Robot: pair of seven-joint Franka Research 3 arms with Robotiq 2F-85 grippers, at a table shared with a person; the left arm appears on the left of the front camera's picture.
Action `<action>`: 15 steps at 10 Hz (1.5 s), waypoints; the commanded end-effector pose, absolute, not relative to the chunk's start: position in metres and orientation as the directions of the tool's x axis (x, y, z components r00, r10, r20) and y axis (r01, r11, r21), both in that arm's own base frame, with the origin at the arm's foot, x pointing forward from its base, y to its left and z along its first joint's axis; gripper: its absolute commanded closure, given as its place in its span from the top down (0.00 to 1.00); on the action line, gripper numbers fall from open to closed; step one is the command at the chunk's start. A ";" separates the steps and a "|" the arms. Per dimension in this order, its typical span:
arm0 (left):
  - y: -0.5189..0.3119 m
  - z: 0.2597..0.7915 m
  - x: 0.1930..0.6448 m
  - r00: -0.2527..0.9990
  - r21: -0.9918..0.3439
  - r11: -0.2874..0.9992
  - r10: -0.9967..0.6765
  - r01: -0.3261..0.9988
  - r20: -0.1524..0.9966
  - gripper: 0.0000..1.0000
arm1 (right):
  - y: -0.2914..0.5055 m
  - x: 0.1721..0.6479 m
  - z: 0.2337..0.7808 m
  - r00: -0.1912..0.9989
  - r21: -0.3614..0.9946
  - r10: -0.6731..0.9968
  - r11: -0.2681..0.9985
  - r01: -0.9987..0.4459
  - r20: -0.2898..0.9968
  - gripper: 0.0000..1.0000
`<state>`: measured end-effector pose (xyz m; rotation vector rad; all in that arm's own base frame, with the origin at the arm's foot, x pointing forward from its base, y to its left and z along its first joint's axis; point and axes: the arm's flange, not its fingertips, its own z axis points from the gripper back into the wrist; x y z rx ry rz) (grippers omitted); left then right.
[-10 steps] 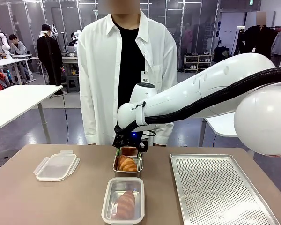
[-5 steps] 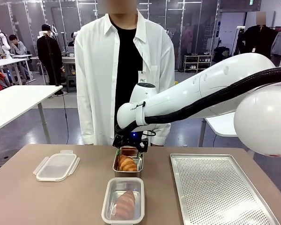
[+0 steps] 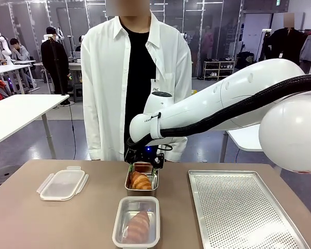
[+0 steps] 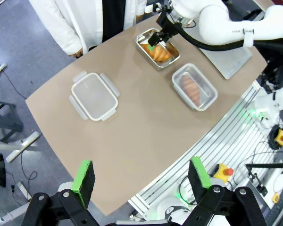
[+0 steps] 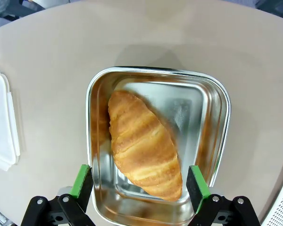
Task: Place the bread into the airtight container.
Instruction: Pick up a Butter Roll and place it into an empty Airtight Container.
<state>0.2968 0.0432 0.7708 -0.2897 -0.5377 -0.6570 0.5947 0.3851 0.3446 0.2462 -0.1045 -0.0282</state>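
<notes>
Counter (image 3: 52, 218): tan top carrying everything within both arms' reach, the person standing at its far edge.
Perforated tray (image 3: 243, 207): lies flat on the robot's right side of the counter, nothing on it; likely where the bread came from, though that is a guess.
Right arm: reaches across the middle from the right, forearm running low and nearly level, wrist bent down over the far steel container.
Left arm: held high and back, its camera looking down on the whole counter.
Lid (image 3: 62, 183): translucent, clip tabs splayed, set apart on the left so the far steel container remains open for loading.
Near container (image 3: 137, 220): airtight container body with one croissant (image 3: 138, 225) lying lengthwise inside, translucent lid on.
Far steel container (image 5: 158, 146): just beyond the near one, holding the bread (image 5: 144, 143), which lies diagonally on its floor, touching the left wall.
Right end effector (image 5: 138, 184): green pads spread wide on either side of the bread, gripping nothing, poised directly above it; I judge this a released drop or a hover.
Left end effector (image 4: 141, 175): pads wide apart, holding nothing, well above the counter's near edge.
</notes>
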 end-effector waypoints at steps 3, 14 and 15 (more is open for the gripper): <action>0.044 0.771 0.295 0.650 -0.085 0.745 -0.514 0.661 0.559 1.00 | 0.348 0.591 0.410 0.987 0.324 0.134 0.933 -0.157 0.092 1.00; 0.044 0.771 0.295 0.650 -0.085 0.745 -0.514 0.661 0.559 1.00 | 0.066 0.432 0.649 0.873 0.111 0.366 0.901 -0.419 0.323 1.00; 0.044 0.771 0.295 0.650 -0.085 0.745 -0.514 0.661 0.559 1.00 | 0.058 0.411 0.670 0.866 0.112 0.383 0.893 -0.437 0.323 1.00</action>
